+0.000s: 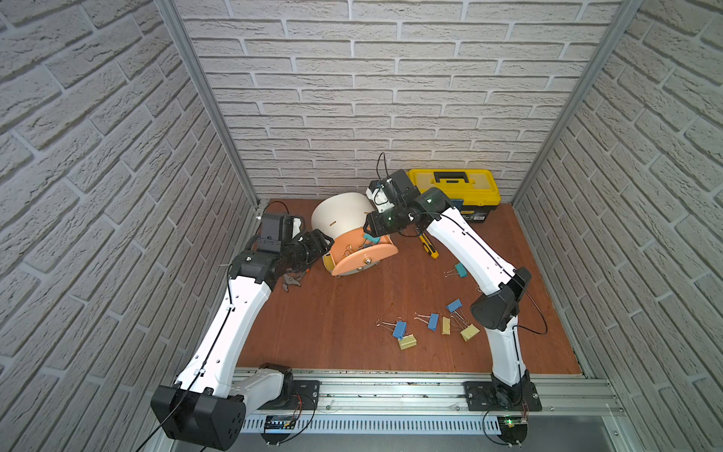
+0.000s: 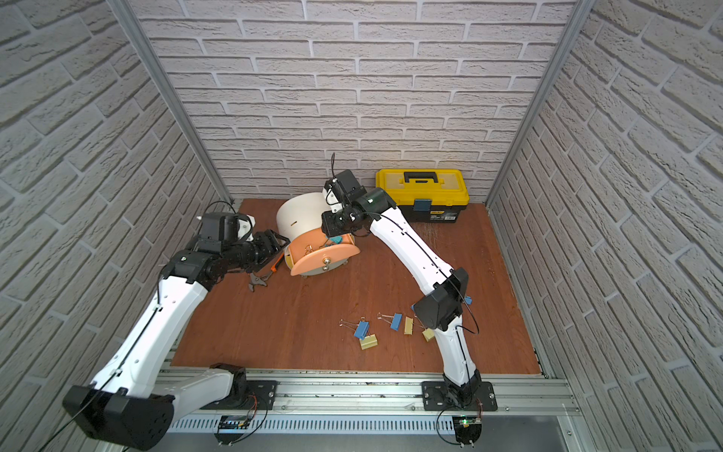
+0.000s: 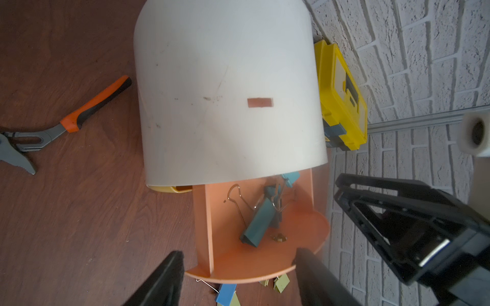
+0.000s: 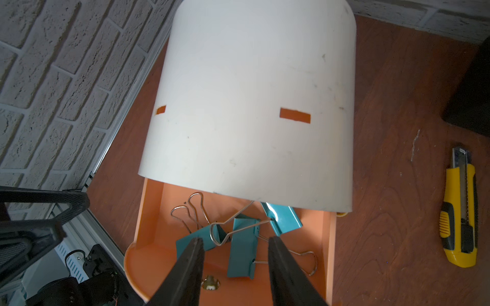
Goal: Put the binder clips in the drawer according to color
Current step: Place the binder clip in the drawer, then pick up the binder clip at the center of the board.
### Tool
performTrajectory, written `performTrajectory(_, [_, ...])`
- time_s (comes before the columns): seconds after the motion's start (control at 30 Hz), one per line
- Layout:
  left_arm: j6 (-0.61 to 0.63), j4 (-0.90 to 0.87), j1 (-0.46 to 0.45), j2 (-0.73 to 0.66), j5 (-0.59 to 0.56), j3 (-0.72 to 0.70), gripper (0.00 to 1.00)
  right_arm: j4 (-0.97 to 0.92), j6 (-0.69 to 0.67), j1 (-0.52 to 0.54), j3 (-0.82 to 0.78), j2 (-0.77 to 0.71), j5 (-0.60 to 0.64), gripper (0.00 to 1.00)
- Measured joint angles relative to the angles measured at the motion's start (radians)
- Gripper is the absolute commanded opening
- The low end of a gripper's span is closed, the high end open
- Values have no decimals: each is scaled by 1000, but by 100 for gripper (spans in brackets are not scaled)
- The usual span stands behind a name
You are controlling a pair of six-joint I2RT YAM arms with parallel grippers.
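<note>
Peach-coloured, the top drawer of the white round-topped cabinet stands pulled out; the cabinet sits near the centre of both top views, at the back of the red-brown wooden counter.

Drawer contents: three teal binder clips lie in a tangle on the drawer floor, their silver wire handles overlapping. In the left wrist view the same clips show just in front of the cabinet shell.

Right hand: positioned directly above the open drawer. Both fingers stand apart with a clear gap between them, and nothing is gripped; the clips lie below the fingertips.

Left hand: positioned at the drawer's front, jaws spread wide, nothing held between them.

Remaining clips: one teal clip lies alone right of centre in a top view. A loose group of blue clips and pale yellow clips lies lower right of centre, near the right arm's elbow.

Other items: a yellow-black toolbox stands against the rear brick wall, right of the cabinet. A yellow utility knife lies on the counter beside the cabinet. Orange-handled pliers lie on the cabinet's other side.
</note>
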Motion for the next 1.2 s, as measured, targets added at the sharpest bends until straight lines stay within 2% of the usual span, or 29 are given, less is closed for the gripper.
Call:
performTrajectory(0.23, [14,-39,0,0,-14,12,71,3,-4,-46,-21,-15,28,50])
performTrajectory(0.5, [64,-102,-22,0,-55,74,71,39,-11,-197,-299,-204,57,51])
performTrajectory(0.73, [91,-132,-97,22,-95,113,71,75,-14,-274,-469,-319,77,52])
performTrajectory(1.0, [98,-147,-202,43,-138,123,70,104,-12,-371,-658,-347,95,52])
performTrajectory(1.2, [84,-152,-267,24,-168,119,70,121,-13,-433,-803,-351,164,52])
